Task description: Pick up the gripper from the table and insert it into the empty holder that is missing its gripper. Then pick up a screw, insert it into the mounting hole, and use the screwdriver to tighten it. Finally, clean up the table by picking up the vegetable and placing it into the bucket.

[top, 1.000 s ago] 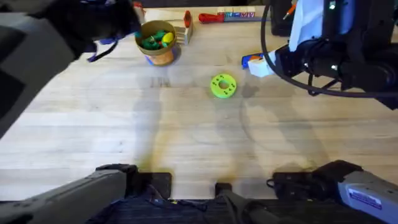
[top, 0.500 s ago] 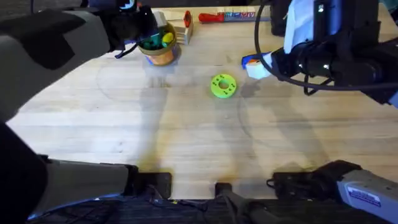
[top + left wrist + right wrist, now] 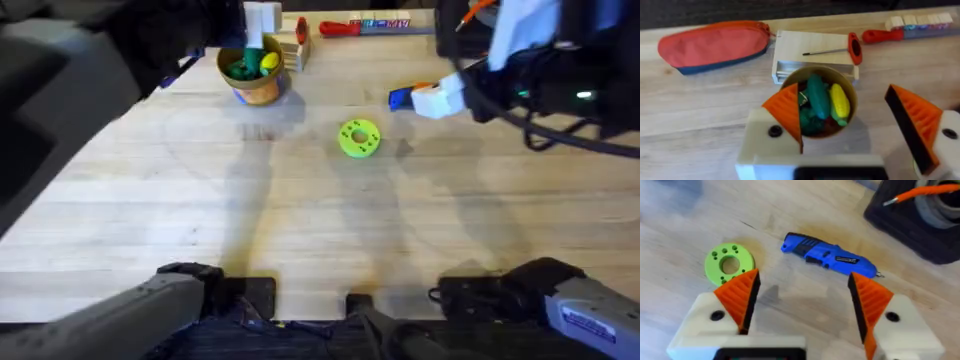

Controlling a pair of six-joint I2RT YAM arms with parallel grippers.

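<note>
The left gripper (image 3: 845,130) is hovering with its fingers (image 3: 785,112) spread wide and holding nothing, directly above the bucket (image 3: 822,107). The bucket is standing upright at the far left of the surface (image 3: 300,210) and is containing green and yellow vegetable pieces (image 3: 826,102). Just beyond the bucket, a pale wooden block (image 3: 812,52) is lying on the surface with a red-handled tool (image 3: 837,50) resting on top of it. A red zip pouch (image 3: 715,45) is lying to the left of that block. A second red-handled tool (image 3: 365,26) is lying along the far edge.

The right gripper (image 3: 802,305) is also hanging with its fingers (image 3: 740,297) spread and empty, above the far right part of the surface. The screwdriver (image 3: 827,260) is lying flat on the surface just beyond those fingers. A green perforated disc (image 3: 729,264) is lying to the left of the screwdriver, apart from it, near the surface centre. A dark box with an orange cable (image 3: 920,215) is standing at the far right.

The surface is showing light wooden planks.
</note>
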